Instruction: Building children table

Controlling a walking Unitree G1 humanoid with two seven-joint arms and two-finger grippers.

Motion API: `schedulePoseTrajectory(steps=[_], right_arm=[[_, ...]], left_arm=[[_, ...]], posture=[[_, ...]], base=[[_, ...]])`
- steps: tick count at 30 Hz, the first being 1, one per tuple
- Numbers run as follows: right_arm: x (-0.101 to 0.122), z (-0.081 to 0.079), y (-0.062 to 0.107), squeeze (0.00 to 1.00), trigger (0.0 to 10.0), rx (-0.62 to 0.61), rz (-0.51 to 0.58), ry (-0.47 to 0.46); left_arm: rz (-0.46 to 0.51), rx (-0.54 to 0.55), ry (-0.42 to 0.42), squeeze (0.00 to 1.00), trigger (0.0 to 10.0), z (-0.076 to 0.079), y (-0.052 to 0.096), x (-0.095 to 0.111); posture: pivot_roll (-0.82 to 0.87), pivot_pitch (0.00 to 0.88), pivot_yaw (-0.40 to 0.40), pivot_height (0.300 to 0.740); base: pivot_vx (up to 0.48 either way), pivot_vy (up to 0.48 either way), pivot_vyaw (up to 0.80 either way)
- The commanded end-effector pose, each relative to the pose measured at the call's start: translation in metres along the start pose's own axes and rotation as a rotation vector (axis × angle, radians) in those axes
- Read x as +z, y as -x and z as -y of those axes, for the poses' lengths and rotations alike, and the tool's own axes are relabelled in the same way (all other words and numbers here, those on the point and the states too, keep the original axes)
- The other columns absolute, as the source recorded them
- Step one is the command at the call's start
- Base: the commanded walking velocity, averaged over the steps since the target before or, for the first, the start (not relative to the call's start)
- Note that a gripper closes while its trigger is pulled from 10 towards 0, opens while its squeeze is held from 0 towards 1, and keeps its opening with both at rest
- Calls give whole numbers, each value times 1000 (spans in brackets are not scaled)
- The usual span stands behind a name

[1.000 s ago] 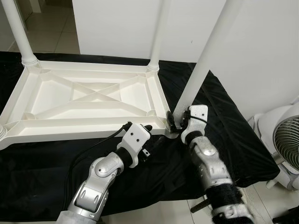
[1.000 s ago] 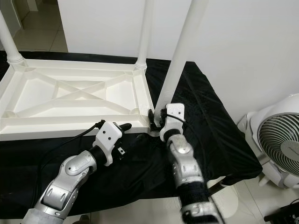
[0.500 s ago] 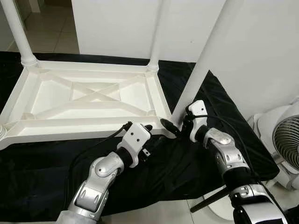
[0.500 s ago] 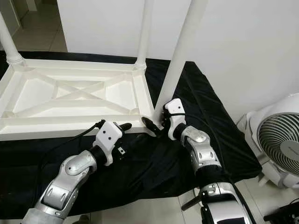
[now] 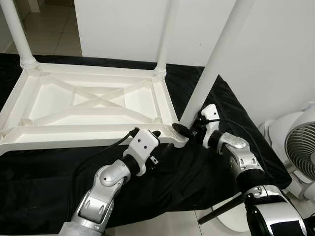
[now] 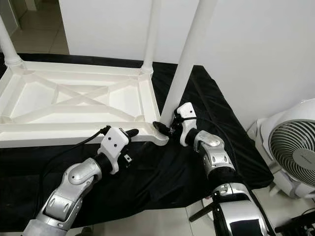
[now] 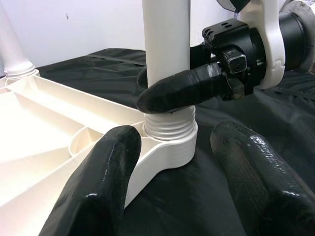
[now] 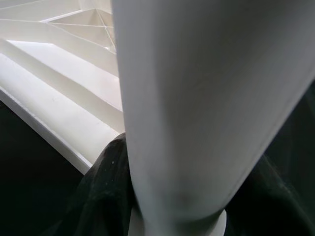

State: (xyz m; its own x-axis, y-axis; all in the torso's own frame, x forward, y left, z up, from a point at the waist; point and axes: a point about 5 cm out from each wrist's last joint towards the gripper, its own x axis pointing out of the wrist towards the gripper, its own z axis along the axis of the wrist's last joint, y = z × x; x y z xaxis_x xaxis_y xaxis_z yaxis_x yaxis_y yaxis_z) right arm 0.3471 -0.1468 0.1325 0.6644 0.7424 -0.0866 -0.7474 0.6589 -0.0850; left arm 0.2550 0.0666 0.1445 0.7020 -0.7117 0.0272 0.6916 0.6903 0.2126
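The white table top [image 5: 98, 101] lies upside down on a black cloth [image 5: 221, 98]. At its near right corner a long white leg [image 5: 216, 64] stands in the threaded socket [image 7: 170, 135], leaning away to the right. My right gripper [image 5: 189, 130] is shut on this leg just above the socket, one black finger [image 7: 182, 91] wrapped across its front. In the right wrist view the leg [image 8: 197, 98] is very close. My left gripper [image 5: 160, 147] is open just in front of that corner, its two fingers [image 7: 106, 177] on either side of the socket.
Two more white legs [image 5: 19, 34] [image 5: 165, 34] stand upright at the far corners. A white fan [image 5: 300, 147] stands on the floor at the right, beyond the cloth's edge. A white wall [image 5: 275, 49] rises behind the table.
My right forearm has swung from the near side out to the right, its gripper turning around the leg's base while staying shut on it. The left arm has stayed put.
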Motion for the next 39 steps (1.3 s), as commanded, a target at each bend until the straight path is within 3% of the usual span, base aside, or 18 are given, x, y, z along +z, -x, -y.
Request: schedulePoseTrajectory(steps=[1, 2, 6, 12, 19, 20, 21, 22, 24, 28, 32, 33, 39], right_arm=[[-8, -8, -2, 0, 314, 49, -32, -5], [-8, -10, -2, 0, 10000, 19, -17, -7], [-7, -10, -2, 0, 10000, -44, 9, -5], [-2, -12, 0, 0, 10000, -277, 84, -15], [-1, -17, 1, 0, 10000, -364, 105, -59], [-1, -20, 3, 0, 10000, -430, 111, -73], [-4, -22, 7, 0, 10000, -573, 101, -102], [-4, -22, 7, 0, 10000, -573, 101, -102], [-9, -28, 13, 0, 10000, -758, 75, -148], [-9, -45, 11, 0, 10000, -840, 84, -176], [-5, -50, 7, 0, 10000, -797, 102, -176], [-4, -48, 8, 1000, 10000, -794, 108, -181], [1, -51, 8, 1000, 10000, -784, 109, -196]], left_arm=[[2, 21, 1, 0, 10000, 1, -1, 1], [1, 19, 3, 0, 10000, 2, -1, 1], [-1, 17, 3, 0, 10000, 2, 0, 1], [-4, 8, 10, 0, 10000, 5, 1, 0], [-6, -2, 16, 0, 10000, 7, 1, -1], [-6, -6, 17, 0, 10000, 8, 1, -1], [-6, -11, 18, 0, 10000, 9, 1, -1], [-6, -11, 18, 0, 10000, 9, 1, -1], [-6, -16, 19, 0, 10000, 10, 1, -1], [-4, -19, 20, 0, 10000, 10, -1, -1], [-3, -20, 22, 0, 10000, 11, -1, -1], [-2, -22, 22, 0, 10000, 11, -1, -1], [0, -21, 21, 0, 10000, 12, -1, -1]], posture=[[172, 0, -144, 740], [170, 0, -143, 740], [166, 4, -143, 740], [160, 7, -141, 740], [157, 7, -141, 740], [155, 7, -141, 740], [150, 4, -142, 740], [150, 4, -142, 740], [150, 3, -142, 740], [152, 0, -147, 740], [151, 0, -150, 740], [152, 0, -153, 740], [159, 0, -157, 740]], base=[[0, 0, 0], [0, 0, 0], [0, 0, 0], [0, 0, 0], [0, 0, 0], [0, 0, 0], [0, 0, 0], [0, 0, 0], [0, 0, 0], [0, 0, 0], [0, 0, 0], [0, 0, 0], [0, 0, 0]])
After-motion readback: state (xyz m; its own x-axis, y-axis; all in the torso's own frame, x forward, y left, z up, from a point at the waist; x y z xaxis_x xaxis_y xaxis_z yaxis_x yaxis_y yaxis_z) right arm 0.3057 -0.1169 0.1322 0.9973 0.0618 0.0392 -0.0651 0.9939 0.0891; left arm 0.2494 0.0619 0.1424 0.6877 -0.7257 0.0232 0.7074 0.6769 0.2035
